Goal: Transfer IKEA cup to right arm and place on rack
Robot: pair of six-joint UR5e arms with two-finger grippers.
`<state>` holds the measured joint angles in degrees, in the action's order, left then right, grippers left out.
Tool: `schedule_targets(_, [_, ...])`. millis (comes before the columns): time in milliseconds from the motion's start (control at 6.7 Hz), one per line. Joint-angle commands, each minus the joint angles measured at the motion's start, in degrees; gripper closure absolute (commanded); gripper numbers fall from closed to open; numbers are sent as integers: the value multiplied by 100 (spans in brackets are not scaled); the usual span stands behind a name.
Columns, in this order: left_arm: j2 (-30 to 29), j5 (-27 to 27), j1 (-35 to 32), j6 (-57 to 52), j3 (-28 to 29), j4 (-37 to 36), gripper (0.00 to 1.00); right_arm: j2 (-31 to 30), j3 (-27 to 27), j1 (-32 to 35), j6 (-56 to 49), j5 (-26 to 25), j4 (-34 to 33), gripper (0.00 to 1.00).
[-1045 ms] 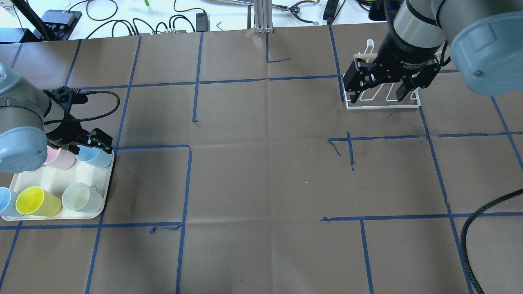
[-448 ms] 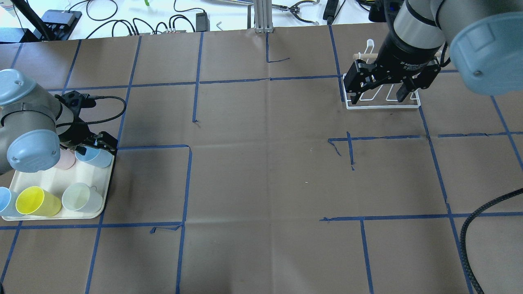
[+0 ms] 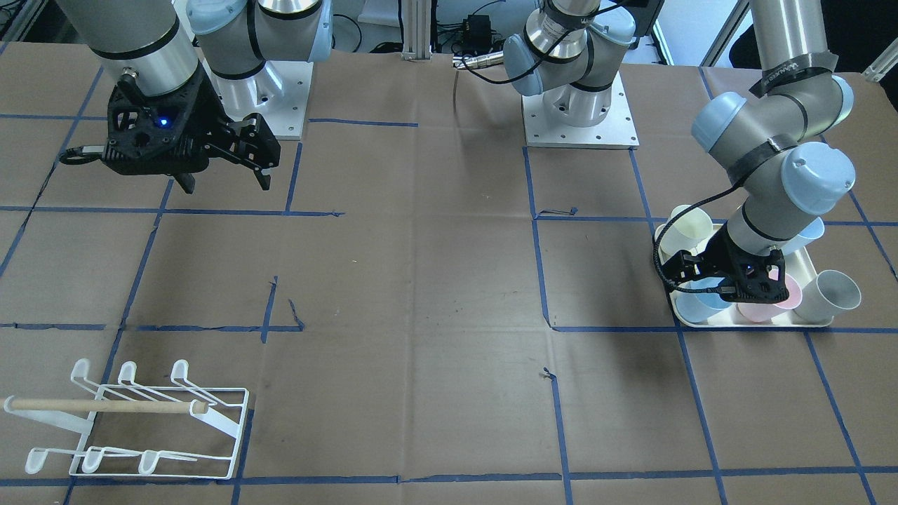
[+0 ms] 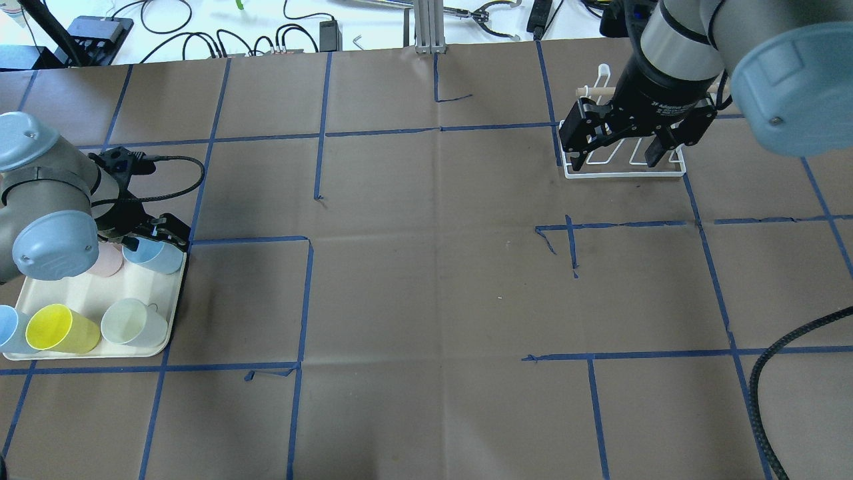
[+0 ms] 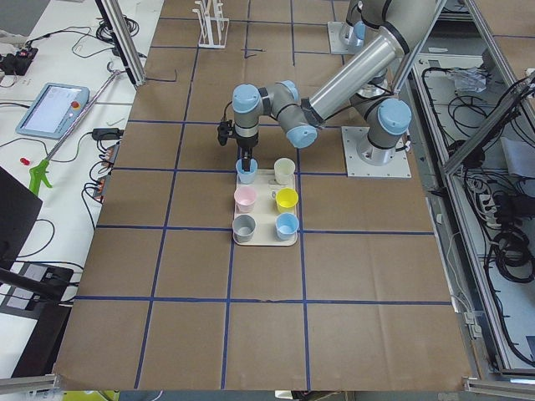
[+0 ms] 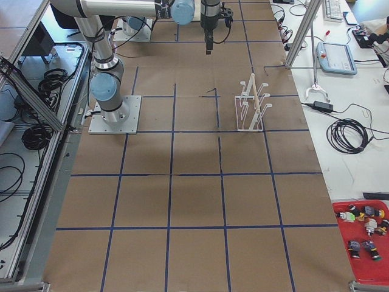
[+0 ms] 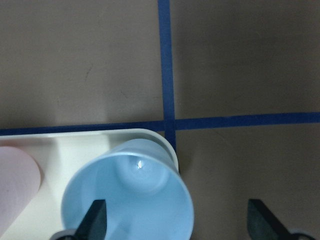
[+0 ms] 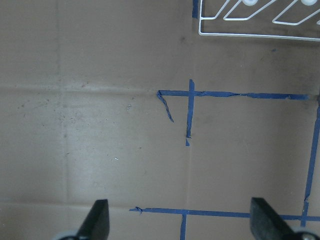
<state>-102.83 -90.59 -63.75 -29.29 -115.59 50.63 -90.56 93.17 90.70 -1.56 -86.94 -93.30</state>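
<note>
A light blue cup (image 4: 160,257) stands upright in the far right corner of the cream tray (image 4: 86,297); it also shows in the left wrist view (image 7: 130,200). My left gripper (image 4: 148,237) is open and low over this cup. In the left wrist view one finger (image 7: 95,222) is inside the cup's mouth and the other finger (image 7: 260,222) is outside it to the right. My right gripper (image 4: 618,159) is open and empty, held high above the table in front of the white wire rack (image 4: 626,172). The rack (image 3: 140,421) has a wooden dowel and holds nothing.
The tray (image 3: 744,324) also holds a pink cup (image 4: 106,263), a yellow cup (image 4: 60,328), a pale grey-green cup (image 4: 133,323) and another blue cup (image 4: 10,330). Blue tape lines cross the brown table. Cables and tools lie beyond the far edge.
My left gripper has moved down a little and settled over the light blue cup. The right gripper has barely moved.
</note>
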Motion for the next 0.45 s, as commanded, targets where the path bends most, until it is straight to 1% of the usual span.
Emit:
schedule_targets(0, [8,6,12,-59,27,-9,44,3,-1,1,-2,2,-4,0])
schedule_targets(149, [8,7,21,-103,45,8,72,3,-1,1,-2,2,-4,0])
schedule_targets(299, [8,7,29,-103,54,8,92,-6,-1,1,-2,2,-4,0])
